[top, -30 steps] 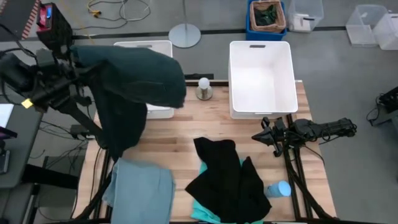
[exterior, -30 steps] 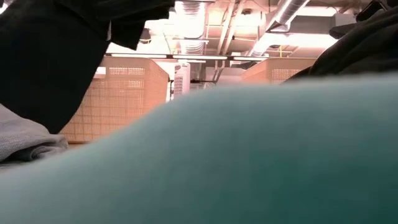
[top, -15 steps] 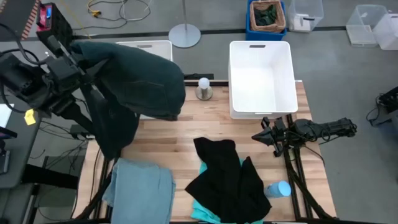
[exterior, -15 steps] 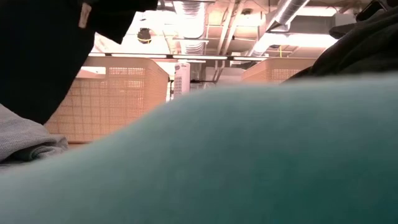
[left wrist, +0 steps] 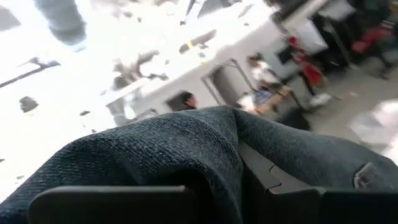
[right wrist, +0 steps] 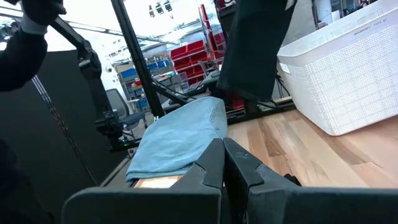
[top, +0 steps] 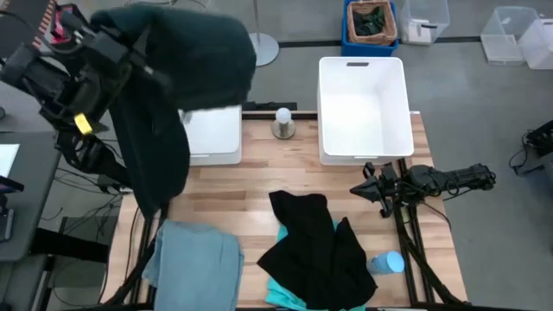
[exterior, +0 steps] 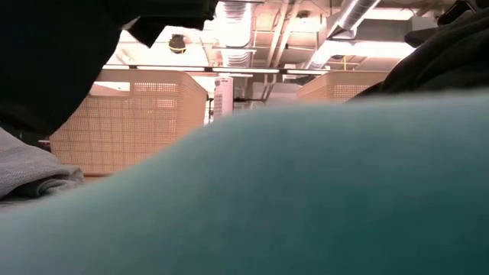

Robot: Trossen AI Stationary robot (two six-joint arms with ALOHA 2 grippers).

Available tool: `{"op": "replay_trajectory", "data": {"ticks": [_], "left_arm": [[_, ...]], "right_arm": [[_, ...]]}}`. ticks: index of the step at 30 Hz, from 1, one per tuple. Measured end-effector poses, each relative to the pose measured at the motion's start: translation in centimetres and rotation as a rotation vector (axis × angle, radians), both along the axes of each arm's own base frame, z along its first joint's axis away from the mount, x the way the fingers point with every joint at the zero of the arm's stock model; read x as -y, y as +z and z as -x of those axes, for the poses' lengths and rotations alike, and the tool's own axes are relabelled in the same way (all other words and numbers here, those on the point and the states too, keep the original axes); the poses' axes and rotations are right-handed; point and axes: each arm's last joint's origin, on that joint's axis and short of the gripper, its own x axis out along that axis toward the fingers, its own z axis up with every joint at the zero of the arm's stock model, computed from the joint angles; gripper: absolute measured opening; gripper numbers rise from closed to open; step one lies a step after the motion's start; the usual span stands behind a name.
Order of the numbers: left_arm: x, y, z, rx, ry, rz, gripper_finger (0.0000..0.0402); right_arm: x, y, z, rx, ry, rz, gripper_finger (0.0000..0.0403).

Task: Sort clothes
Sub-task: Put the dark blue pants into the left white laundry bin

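My left gripper point(left wrist: 236, 186) is raised high over the table's far left corner, shut on the dark teal-green garment point(top: 173, 78). The garment drapes over the gripper and hides its fingers in the high view. The black garment point(top: 315, 246) lies on the turquoise one point(top: 281, 296) at the near edge. The grey-blue garment point(top: 194, 268) lies folded at the near left. My right gripper point(top: 367, 186) rests shut at the table's right, touching nothing. My left gripper pinches a bunched fold of the dark teal-green garment point(left wrist: 217, 143) between its two fingers. The cloth wells up over both fingers point(left wrist: 112, 202). The garment hangs in a long slack drape below, its lower end point(top: 155, 203) by the table's left edge. Whether that end touches the table, I cannot tell.
Two white bins stand at the far side: the left one point(top: 216, 138) partly under the hanging garment, the right one point(top: 363, 104) with nothing in it. A small lamp-like object point(top: 282, 123) stands between them. A blue cylinder point(top: 389, 262) lies at the near right.
My left gripper has risen, gone toward the table's far edge and rolled, carrying the dark teal-green garment. The garment's upper bulk now sits higher and farther back, uncovering the near part of the left bin. Its hanging end has been drawn upward.
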Motion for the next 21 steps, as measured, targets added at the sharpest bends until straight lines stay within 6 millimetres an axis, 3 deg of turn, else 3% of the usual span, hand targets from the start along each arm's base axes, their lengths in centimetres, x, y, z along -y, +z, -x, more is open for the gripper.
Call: {"op": "replay_trajectory", "data": {"ticks": [9, 15, 21], "left_arm": [[-1.0, 2.0, -0.4, 0.155, 0.027, -0.219, 0.0044], [-1.7, 2.4, -0.8, 0.212, 0.103, -0.353, 0.0044], [-3.0, 2.5, -0.9, 0.271, 0.169, -0.382, 0.0044]], "right_arm": [[0.0, 0.0, 0.0, 0.000, 0.000, -0.002, 0.0024], [0.0, 0.0, 0.0, -0.003, 0.003, -0.020, 0.0024], [0.0, 0.0, 0.0, -0.004, 0.003, -0.025, 0.0024]]}}
